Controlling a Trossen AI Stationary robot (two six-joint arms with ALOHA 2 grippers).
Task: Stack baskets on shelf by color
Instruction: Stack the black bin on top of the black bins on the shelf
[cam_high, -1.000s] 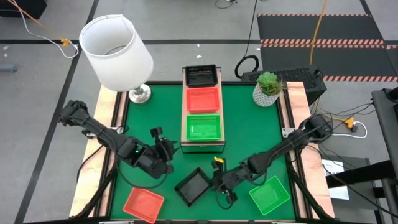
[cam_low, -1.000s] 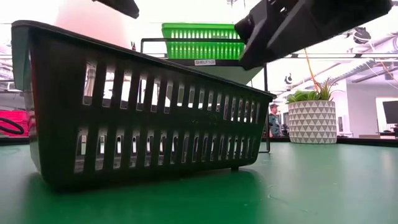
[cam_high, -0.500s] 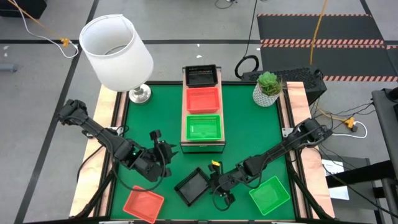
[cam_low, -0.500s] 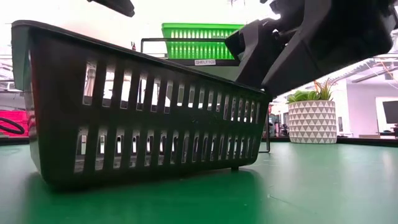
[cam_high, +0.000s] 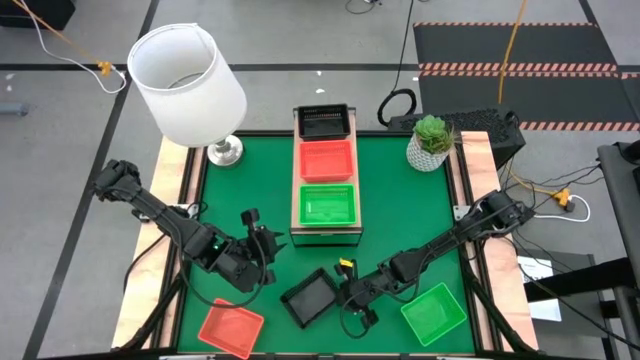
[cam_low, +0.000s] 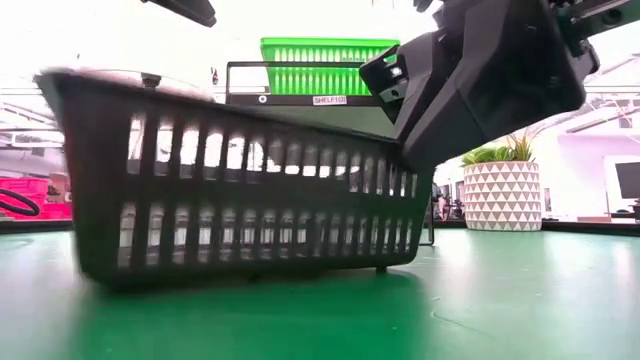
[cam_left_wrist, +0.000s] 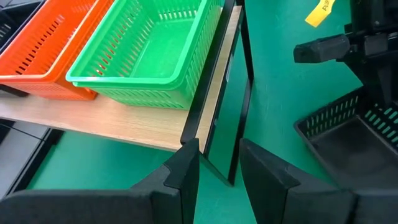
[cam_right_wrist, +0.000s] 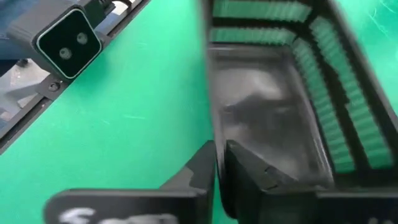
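A black basket (cam_high: 310, 298) sits on the green mat near the table's front. My right gripper (cam_high: 345, 292) is shut on its right-hand wall. The shelf (cam_high: 325, 232) stands at mid-table and carries a black basket (cam_high: 323, 122), an orange-red one (cam_high: 327, 160) and a green one (cam_high: 328, 204) in a row. A loose orange-red basket (cam_high: 230, 327) lies at the front left and a loose green one (cam_high: 434, 312) at the front right. My left gripper (cam_left_wrist: 217, 168) hovers open just left of the shelf's near end (cam_left_wrist: 124, 121), holding nothing. My right gripper has the black basket's side wall (cam_right_wrist: 210, 118) between its two fingers, one finger (cam_right_wrist: 255, 171) inside the basket and one (cam_right_wrist: 200, 167) outside. It comes down slanting from the table's right. In the low view the foot (cam_low: 378, 268) below the gripper is on the mat.
A white lamp (cam_high: 190, 85) stands at the far left corner and a potted plant (cam_high: 430, 140) at the far right. Pale wooden planks (cam_high: 480, 190) run along both sides of the mat. A camera block (cam_right_wrist: 65, 37) sits at the mat's near edge.
My right gripper has come down onto the black basket's right-hand wall and taken hold of it. The basket has started to move: in the low view its left end is blurred and shows smaller than before, while the end under the gripper has stayed put.
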